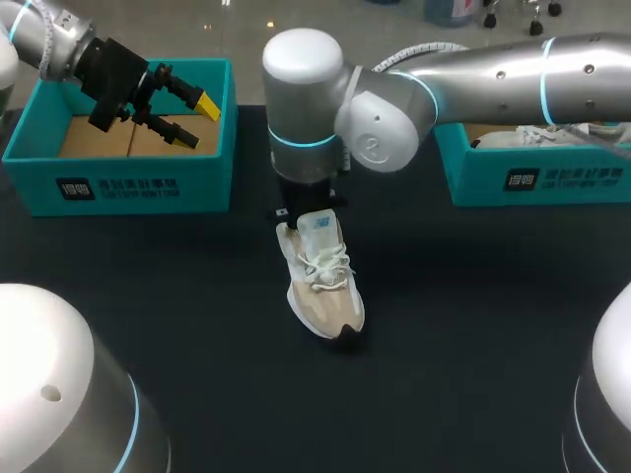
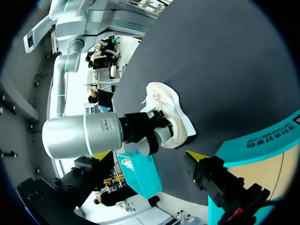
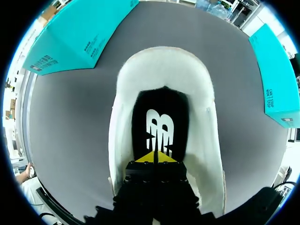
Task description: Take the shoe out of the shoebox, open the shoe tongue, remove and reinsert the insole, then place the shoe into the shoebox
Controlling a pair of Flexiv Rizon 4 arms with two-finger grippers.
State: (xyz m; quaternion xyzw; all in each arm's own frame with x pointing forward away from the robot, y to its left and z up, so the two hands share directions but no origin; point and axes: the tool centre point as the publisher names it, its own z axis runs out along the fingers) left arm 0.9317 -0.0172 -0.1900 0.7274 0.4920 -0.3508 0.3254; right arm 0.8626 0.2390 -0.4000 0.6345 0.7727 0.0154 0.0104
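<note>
Shoe out of box, upright at centre of table. Long axis runs toward me, toe near, heel far. My right gripper sits at heel opening, tips pressed together just over insole. Cannot tell whether insole edge is pinched. Left gripper spread, empty, over left shoebox, well apart, so right arm nearer. Heel hidden under my wrist in head view. 2nd shoebox cut off.

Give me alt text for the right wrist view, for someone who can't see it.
The right gripper, its yellow tips shut together, points into the opening of a white shoe, over the black insole. The shoe sits on a dark table, with a teal shoebox on one side and a second teal box on the other.
</note>
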